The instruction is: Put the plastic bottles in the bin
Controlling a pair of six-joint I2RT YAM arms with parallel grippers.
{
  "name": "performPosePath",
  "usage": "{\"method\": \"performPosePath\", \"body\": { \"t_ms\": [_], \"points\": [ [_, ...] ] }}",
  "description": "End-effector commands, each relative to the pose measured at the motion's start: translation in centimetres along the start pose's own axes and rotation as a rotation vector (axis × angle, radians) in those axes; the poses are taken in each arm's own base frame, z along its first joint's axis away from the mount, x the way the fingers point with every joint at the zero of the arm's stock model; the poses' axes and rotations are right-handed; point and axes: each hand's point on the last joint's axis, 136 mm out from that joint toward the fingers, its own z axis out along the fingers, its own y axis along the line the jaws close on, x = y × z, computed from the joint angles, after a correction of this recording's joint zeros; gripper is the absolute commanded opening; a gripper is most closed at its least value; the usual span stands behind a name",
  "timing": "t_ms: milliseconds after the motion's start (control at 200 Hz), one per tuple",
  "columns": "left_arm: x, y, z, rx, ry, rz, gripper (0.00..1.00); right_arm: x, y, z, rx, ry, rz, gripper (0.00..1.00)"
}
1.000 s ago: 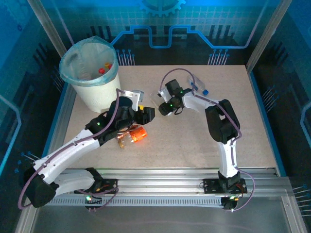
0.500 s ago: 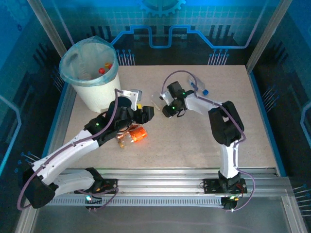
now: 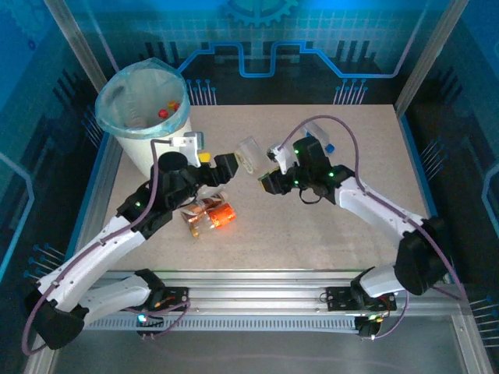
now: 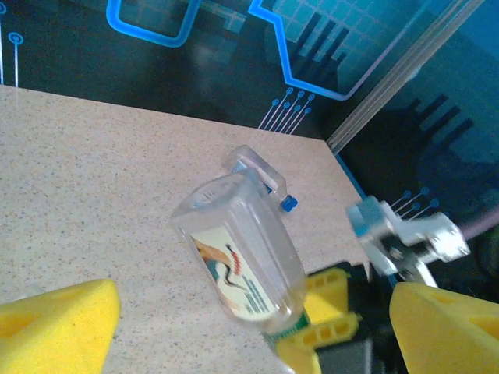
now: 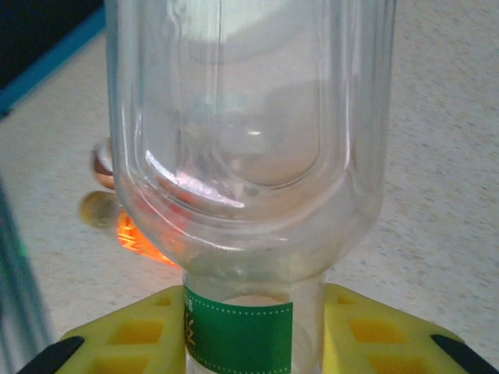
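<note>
A clear bottle with a white label (image 3: pixel 249 153) (image 4: pixel 243 257) hangs tilted above the table, held by its green-banded neck (image 5: pixel 238 327). My right gripper (image 3: pixel 265 171) (image 5: pixel 242 343) is shut on that neck, a yellow finger (image 5: pixel 374 335) on each side. My left gripper (image 3: pixel 217 165) (image 4: pixel 249 343) is open just left of this bottle, its yellow pads (image 4: pixel 58 327) wide apart and touching nothing. An orange-labelled bottle (image 3: pixel 211 217) (image 5: pixel 140 238) lies on the table below the left gripper. Another clear bottle (image 3: pixel 318 134) (image 4: pixel 257 165) with a blue cap lies at the back. The bin (image 3: pixel 156 152) stands at the back left.
Bottles with red caps (image 3: pixel 167 109) lie inside the bin's blue liner. The right gripper's fingers (image 4: pixel 331 308) show beneath the held bottle in the left wrist view. Metal frame posts and blue walls enclose the speckled table (image 3: pixel 312 234).
The right arm swung its elbow out to the right and lifted the clear bottle toward the left gripper. The left gripper rose and moved back-left, away from the orange bottle.
</note>
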Motion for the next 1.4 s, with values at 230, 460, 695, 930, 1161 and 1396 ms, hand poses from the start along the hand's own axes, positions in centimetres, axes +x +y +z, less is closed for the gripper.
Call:
{"method": "performPosePath", "body": {
  "t_ms": [230, 460, 695, 930, 1161, 1396],
  "points": [
    [0.8, -1.8, 1.4, 0.141, 0.036, -0.088, 0.89, -2.0, 7.4, -2.1, -0.235, -0.128, -0.054, 0.31],
    [1.8, -1.6, 2.2, 0.144, 0.071, -0.117, 0.82, -2.4, 8.7, -2.4, -0.261, -0.153, -0.06, 0.31],
    [2.5, -0.2, 2.3, 0.086, 0.076, -0.154, 0.92, -3.0, 8.7, -3.0, -0.242, -0.183, -0.062, 0.31],
    [2.5, 0.2, 2.7, 0.08, 0.066, -0.168, 0.9, -2.9, 8.4, -3.5, -0.214, -0.195, -0.068, 0.31],
    [2.6, -1.0, 3.3, 0.134, 0.097, -0.178, 0.75, -2.7, 8.8, -3.7, -0.233, -0.194, -0.083, 0.32],
    [2.4, -1.1, 3.2, 0.135, 0.092, -0.193, 0.66, -2.4, 8.6, -3.4, -0.219, -0.184, -0.082, 0.35]
  ]
}}
